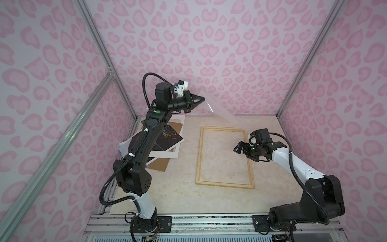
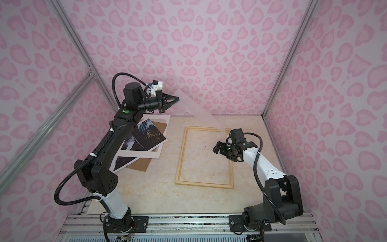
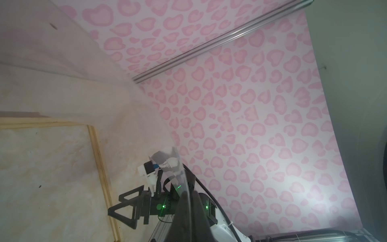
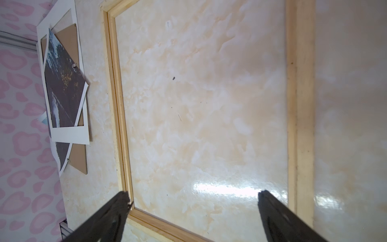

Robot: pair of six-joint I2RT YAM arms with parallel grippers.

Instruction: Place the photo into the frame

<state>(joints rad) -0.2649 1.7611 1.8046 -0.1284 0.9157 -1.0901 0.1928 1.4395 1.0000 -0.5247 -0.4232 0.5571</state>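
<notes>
Sagging from the clamped fingers of the left gripper point(image 1: 203, 98), the clear flexible sheet point(image 2: 200, 109) could slip or snag the pale wooden rectangular frame point(image 1: 199, 157); the right gripper point(image 1: 237, 147) hovers over it, fingers apart. The dark waterfall photo print point(image 2: 146, 134) lies beside, on stacked boards point(image 2: 140, 165).

Inside the frame point(image 1: 225, 184) the surface point(image 1: 188, 199) lies bare, free to reach from above and from the near side. Over its far end a clear pane point(image 2: 201, 111) slants down, pinched in the left gripper point(image 1: 203, 98). The right gripper point(image 1: 237, 147), jaws wide apart, hovers over the right strip. The left arm point(image 1: 142, 142) overhangs the photo point(image 1: 167, 136), barring a straight descent.
</notes>
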